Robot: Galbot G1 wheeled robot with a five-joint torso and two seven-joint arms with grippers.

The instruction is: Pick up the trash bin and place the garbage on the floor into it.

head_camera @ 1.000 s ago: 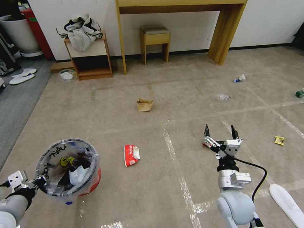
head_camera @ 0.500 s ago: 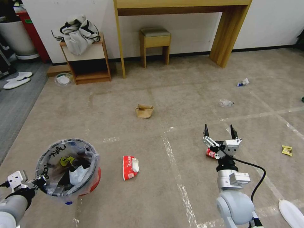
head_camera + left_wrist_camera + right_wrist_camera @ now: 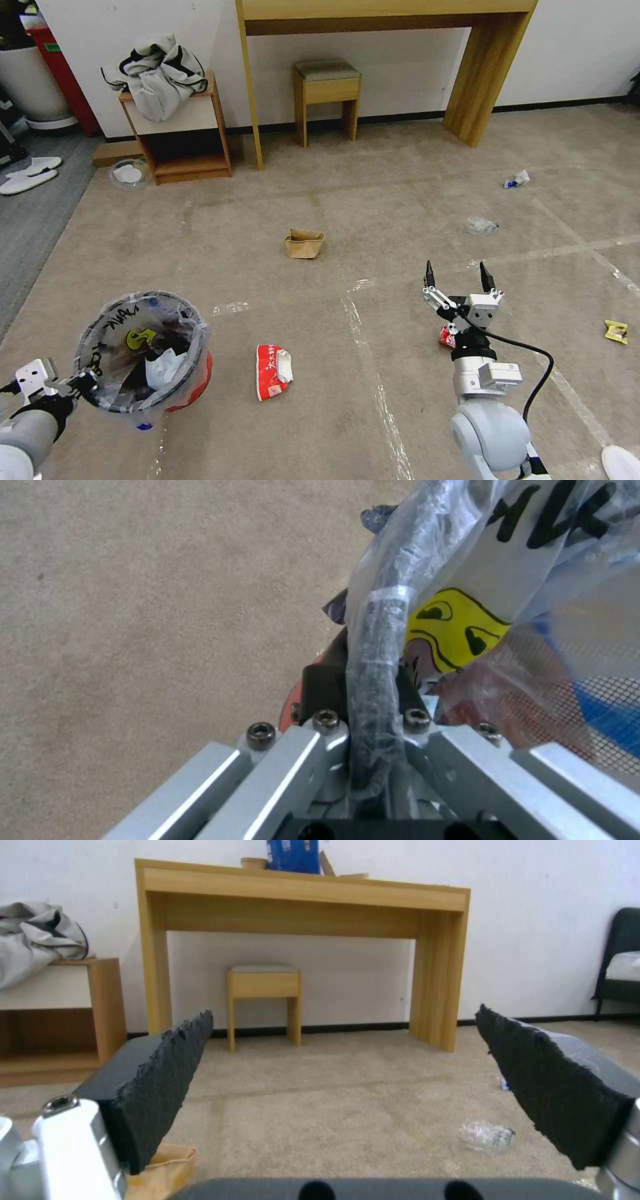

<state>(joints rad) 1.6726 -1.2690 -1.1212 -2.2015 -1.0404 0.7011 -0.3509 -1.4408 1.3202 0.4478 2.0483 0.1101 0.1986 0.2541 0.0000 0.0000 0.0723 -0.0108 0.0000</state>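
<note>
A: Where is the trash bin (image 3: 143, 353)?
B: At lower left, off the floor (image 3: 373, 200), the left gripper (image 3: 83, 385) with its fingers clamped on the bagged rim.
A: And the right gripper (image 3: 455, 279)?
B: Held above the carpet, fingers spread wide, empty. A red wrapper (image 3: 447, 337) lies just beneath it; a larger red packet (image 3: 273, 370) lies between bin and arm.

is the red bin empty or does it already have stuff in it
Not empty: the trash bin, held at its rim by the left gripper, already has white crumpled paper inside its bag.
</note>
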